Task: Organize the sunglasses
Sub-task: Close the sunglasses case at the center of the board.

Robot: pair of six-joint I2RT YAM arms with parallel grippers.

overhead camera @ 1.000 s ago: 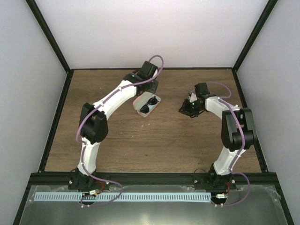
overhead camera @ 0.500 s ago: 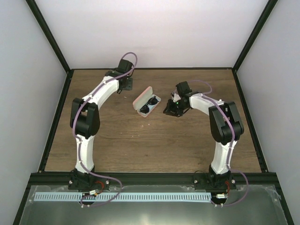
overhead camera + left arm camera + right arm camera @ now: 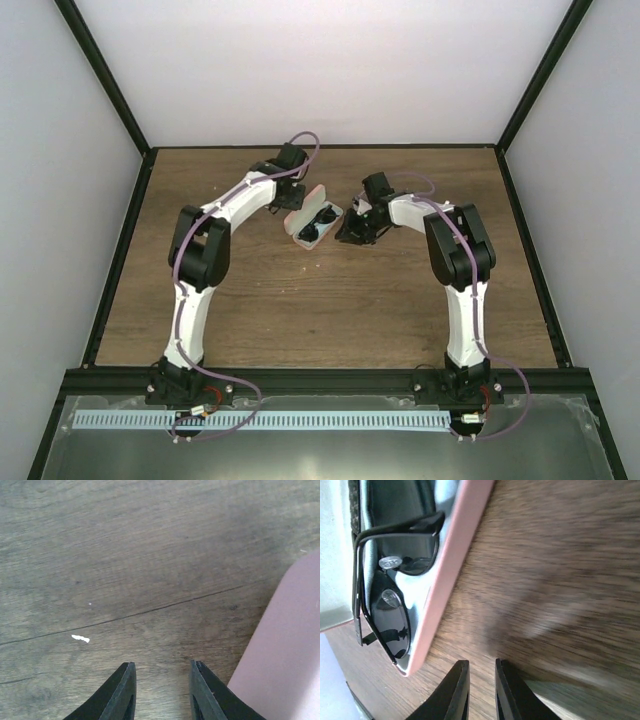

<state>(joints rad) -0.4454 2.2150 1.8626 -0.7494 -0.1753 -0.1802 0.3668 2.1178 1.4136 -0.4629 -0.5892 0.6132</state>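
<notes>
Top external: left fingers (image 3: 297, 198) and right fingers (image 3: 346, 235) (both apart, empty) have neared the cased sunglasses (image 3: 320, 222).

Pink case (image 3: 303, 208) close between left tool (image 3: 293, 197) and right tool (image 3: 346, 233); free table (image 3: 320, 300) nearside.

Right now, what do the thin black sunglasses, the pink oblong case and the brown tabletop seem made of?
Thin black sunglasses: glossy dark lenses showing reflections, slim frame, metal or plastic, unclear. Pink oblong case: smooth matte shell, probably plastic or leatherette. Brown tabletop: wood or wood-look laminate, grain lines visible.
</notes>
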